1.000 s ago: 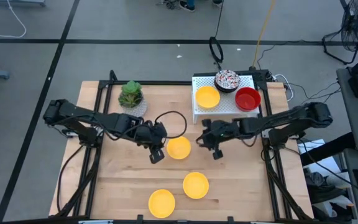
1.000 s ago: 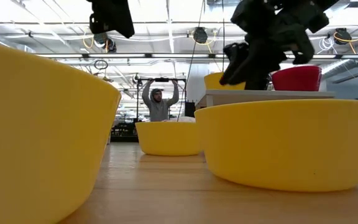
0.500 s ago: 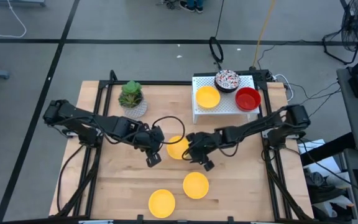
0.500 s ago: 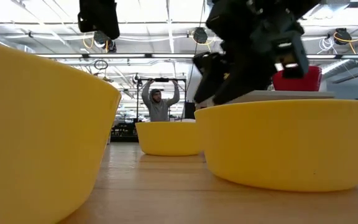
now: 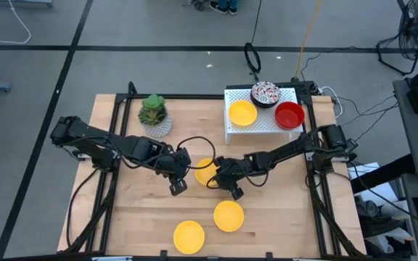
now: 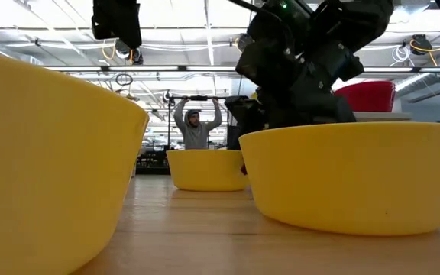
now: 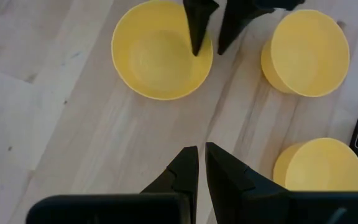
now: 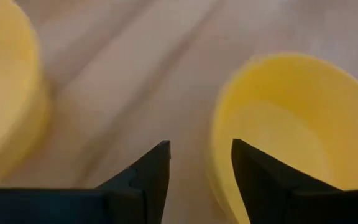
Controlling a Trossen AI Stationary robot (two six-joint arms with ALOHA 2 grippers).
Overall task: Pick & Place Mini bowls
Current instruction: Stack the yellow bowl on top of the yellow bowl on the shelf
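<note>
Two dark jointed arms w/ black cables

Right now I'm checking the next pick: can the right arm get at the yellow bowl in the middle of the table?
Probably yes. The right pincer is open and poised at that yellow bowl, its rim by the fingertips; the left pincer waits shut on the other side.

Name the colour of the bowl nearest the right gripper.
Plain yellow bowl; high view shows it best.

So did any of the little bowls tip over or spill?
No, nothing stands out. The three plain yellow round bowls on the wooden table sit upright: one by the right end effector, two nearer the front. Three more rest on the white rack.
</note>
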